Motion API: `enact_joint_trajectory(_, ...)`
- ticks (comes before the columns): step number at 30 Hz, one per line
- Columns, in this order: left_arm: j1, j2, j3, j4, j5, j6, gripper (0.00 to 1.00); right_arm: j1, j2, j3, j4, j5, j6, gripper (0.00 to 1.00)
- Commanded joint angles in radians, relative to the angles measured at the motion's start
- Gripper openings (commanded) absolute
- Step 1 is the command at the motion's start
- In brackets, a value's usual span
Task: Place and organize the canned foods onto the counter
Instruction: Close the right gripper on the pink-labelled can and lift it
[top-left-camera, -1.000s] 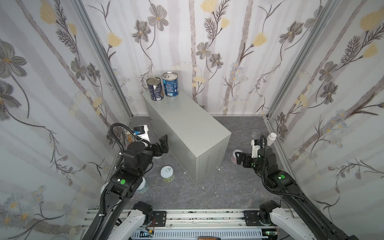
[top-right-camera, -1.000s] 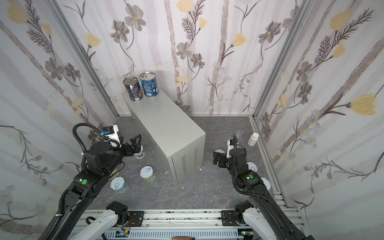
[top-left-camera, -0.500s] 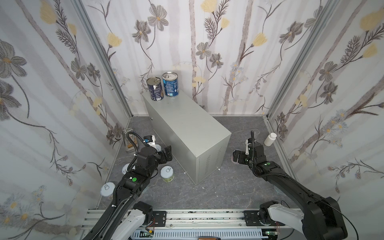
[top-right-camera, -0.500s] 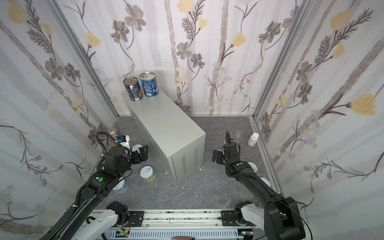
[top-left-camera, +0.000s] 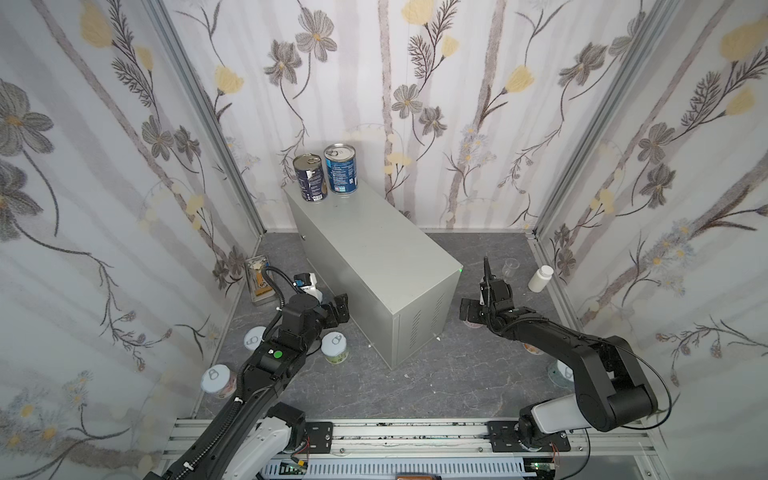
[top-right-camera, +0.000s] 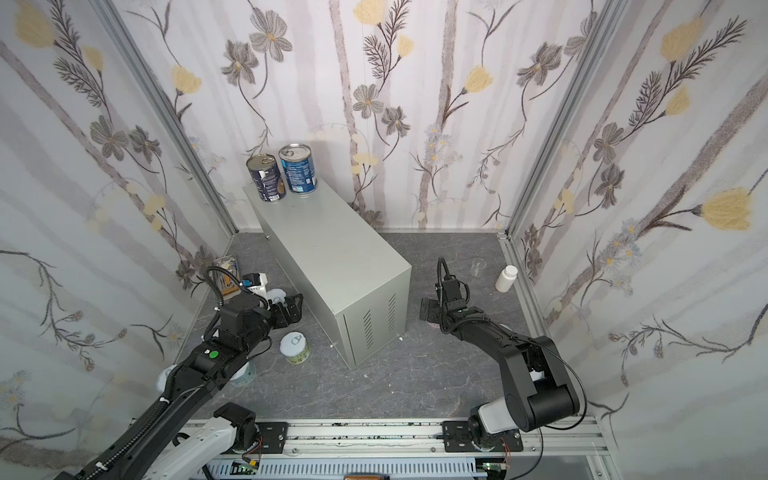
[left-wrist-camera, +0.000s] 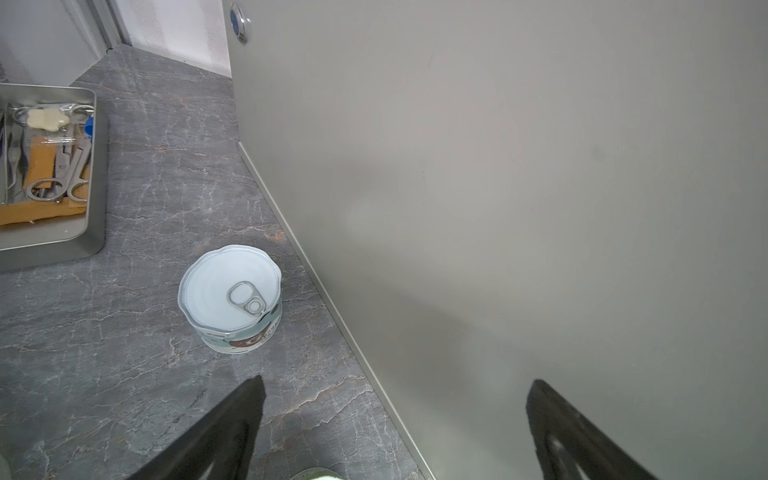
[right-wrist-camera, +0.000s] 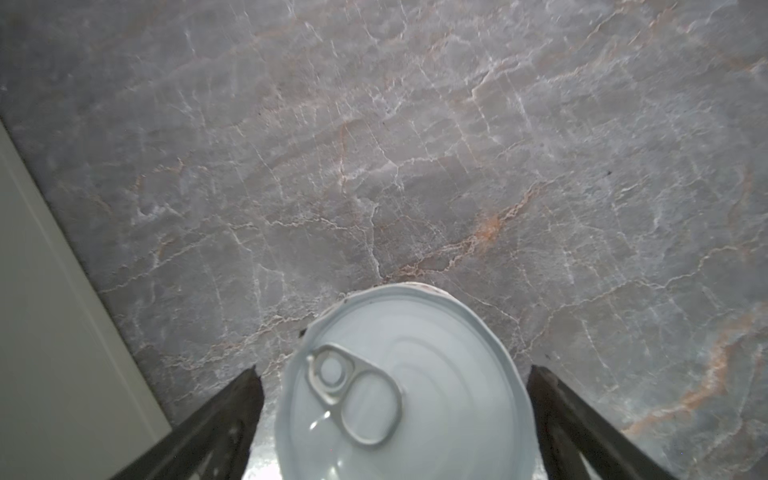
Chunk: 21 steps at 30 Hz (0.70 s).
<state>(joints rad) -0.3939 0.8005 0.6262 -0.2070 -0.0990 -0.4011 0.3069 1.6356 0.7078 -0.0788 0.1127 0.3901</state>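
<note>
Marbled floor bears a can between spread right jaws.

Soft, even light is filling both top views, leaving only faint shadows on the dark grey marbled floor. Wide lenses are splaying the flowered wallpaper walls at the edges. In the right wrist view, the short pale-lidded metal can is blurring and glinting faintly.

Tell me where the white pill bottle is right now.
In both top views the white pill bottle sits on the floor on the right side, near the right wall, just right of the clear glass cup.
</note>
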Motion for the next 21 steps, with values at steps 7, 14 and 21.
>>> enact_joint_trajectory(7, -0.010, 0.011, -0.016, 0.050, 0.036, -0.028, 1.00, 0.000, 0.084, 0.038, 0.028, -0.004, -0.022, 0.97)
enact_joint_trajectory(14, -0.016, 0.014, -0.013, 0.052, 0.041, -0.023, 1.00, 0.000, 0.110, 0.098, 0.004, -0.012, -0.039, 0.82)
enact_joint_trajectory(21, -0.023, -0.012, -0.002, 0.046, 0.068, -0.012, 1.00, 0.000, 0.113, 0.100, 0.004, -0.032, -0.036, 0.66)
